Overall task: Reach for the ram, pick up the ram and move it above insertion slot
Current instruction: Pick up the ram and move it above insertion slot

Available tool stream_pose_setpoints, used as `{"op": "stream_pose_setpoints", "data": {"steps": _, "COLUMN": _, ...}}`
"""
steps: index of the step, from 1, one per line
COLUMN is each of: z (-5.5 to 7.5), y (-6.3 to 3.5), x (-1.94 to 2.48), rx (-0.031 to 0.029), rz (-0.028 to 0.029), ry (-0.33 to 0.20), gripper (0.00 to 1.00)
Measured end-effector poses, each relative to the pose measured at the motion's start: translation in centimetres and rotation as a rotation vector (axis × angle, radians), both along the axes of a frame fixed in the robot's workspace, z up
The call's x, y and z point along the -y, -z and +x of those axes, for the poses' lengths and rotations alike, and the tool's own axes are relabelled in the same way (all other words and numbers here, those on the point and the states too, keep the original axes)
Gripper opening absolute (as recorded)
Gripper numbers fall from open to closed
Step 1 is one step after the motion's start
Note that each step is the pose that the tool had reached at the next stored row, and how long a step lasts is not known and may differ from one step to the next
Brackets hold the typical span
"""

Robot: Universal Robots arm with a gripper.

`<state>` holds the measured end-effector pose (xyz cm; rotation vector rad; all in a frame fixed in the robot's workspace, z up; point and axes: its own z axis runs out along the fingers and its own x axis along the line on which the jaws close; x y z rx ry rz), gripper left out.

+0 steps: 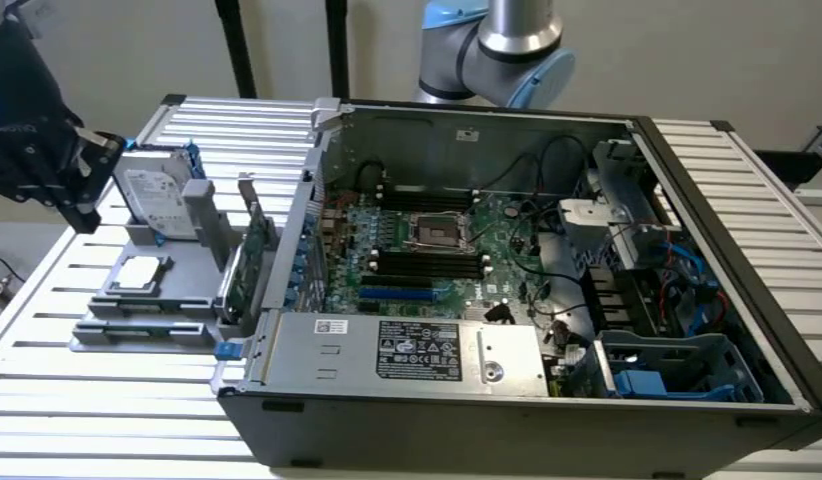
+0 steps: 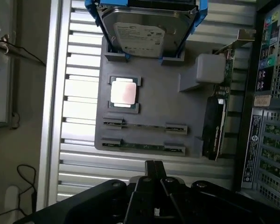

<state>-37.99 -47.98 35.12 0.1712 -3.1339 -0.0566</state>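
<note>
Two ram sticks stand on edge in the grey holder tray (image 2: 154,98); the nearer ram (image 2: 142,145) lies just beyond my fingertips (image 2: 150,167), and a second one (image 2: 142,125) sits behind it. My gripper (image 2: 154,169) is shut with nothing in it and hovers apart from the tray's edge. In the exterior view the gripper (image 1: 78,205) hangs at the exterior view's left, above and beside the tray (image 1: 184,290), where the ram (image 1: 142,326) rests low at the front. The black insertion slots (image 1: 414,265) lie on the motherboard inside the open case.
The tray also holds a hard drive with blue rails (image 2: 142,30), a CPU (image 2: 123,92) and a green expansion card (image 2: 215,119). The open computer case (image 1: 518,380) stands on the slatted table (image 1: 64,400), with its wall (image 1: 298,240) between tray and motherboard.
</note>
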Motion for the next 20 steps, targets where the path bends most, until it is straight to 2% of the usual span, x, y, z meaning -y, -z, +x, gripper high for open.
{"op": "stream_pose_setpoints", "data": {"steps": 20, "z": 0.0, "y": 0.09, "x": 0.0, "rx": 0.0, "rz": 0.0, "ry": -0.364, "gripper": 0.11}}
